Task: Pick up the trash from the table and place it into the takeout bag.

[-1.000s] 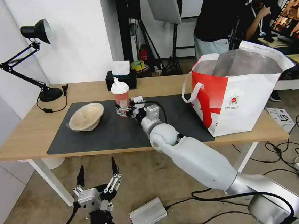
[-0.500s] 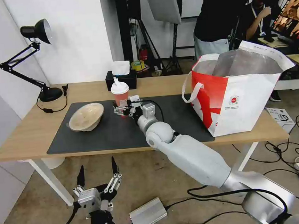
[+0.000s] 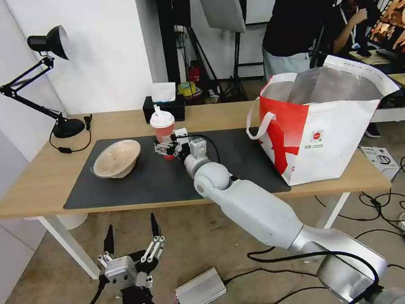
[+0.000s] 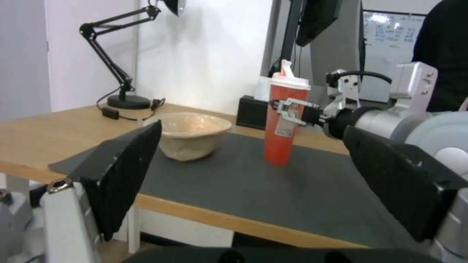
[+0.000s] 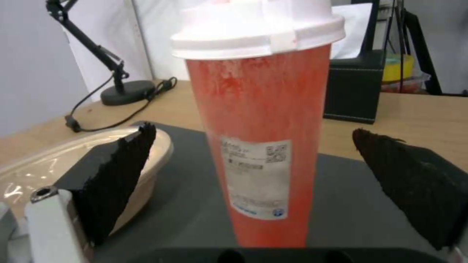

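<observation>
A red drink cup (image 3: 163, 129) with a white lid and straw stands upright on the dark grey mat (image 3: 167, 178) of the light-wood table (image 3: 39, 175). My right gripper (image 3: 166, 148) is open around the cup's middle; its black fingers (image 5: 117, 171) flank the cup (image 5: 258, 138) with gaps on both sides. The left wrist view shows the cup (image 4: 284, 120) with that gripper at it. A beige pulp bowl (image 3: 117, 158) rests on the mat to the left. The white and red takeout bag (image 3: 320, 122) stands open at the table's right end. My left gripper (image 3: 131, 236) hangs open below the table's front edge.
A black tissue box (image 3: 163, 106) stands right behind the cup. A black desk lamp (image 3: 50, 85) with its cord occupies the table's back left corner. Cables and a silver box (image 3: 200, 291) lie on the floor. A person stands behind the bag.
My right arm has reached further forward and left, bringing its open fingers around the red cup. The cup, bowl, bag and left gripper have not moved.
</observation>
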You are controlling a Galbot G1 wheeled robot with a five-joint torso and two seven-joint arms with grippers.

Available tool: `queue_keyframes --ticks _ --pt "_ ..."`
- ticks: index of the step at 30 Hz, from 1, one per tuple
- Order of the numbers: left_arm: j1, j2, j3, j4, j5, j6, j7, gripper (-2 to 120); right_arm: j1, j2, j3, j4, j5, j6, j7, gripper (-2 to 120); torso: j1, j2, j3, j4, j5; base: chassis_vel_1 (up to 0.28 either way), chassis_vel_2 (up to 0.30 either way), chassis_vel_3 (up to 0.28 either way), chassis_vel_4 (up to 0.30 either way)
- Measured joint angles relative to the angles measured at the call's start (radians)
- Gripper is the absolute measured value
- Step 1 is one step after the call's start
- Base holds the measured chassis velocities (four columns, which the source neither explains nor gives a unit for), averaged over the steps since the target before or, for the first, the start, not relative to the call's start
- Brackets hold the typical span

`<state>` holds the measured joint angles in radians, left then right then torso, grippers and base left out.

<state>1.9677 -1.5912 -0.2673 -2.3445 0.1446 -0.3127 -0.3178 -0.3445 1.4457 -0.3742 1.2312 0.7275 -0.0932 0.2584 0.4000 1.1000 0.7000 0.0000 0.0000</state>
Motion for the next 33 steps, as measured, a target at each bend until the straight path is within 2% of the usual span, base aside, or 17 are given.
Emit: queue_keyframes --ticks 10,22,33 --pt "0.0 0.0 0.0 0.002 0.001 -0.001 0.0 100 0.03 0.038 0.024 -0.081 -0.007 0.006 -0.028 100 0.0 0.0 0.0 0.0 0.0 0.0 0.0 0.0 0.0" --pt "-0.001 0.0 -0.002 0.006 0.0 -0.001 0.0 100 0.079 0.119 0.049 -0.209 -0.028 0.032 -0.083 100 0.0 0.0 0.0 0.0 -0.0001 0.0 0.0 0.0 0.0" --pt "-0.009 0.0 0.004 0.011 -0.002 -0.001 0.0 100 0.08 0.126 0.05 -0.24 -0.034 0.036 -0.093 100 0.0 0.0 0.0 0.0 0.0 0.0 0.0 0.0 0.0"
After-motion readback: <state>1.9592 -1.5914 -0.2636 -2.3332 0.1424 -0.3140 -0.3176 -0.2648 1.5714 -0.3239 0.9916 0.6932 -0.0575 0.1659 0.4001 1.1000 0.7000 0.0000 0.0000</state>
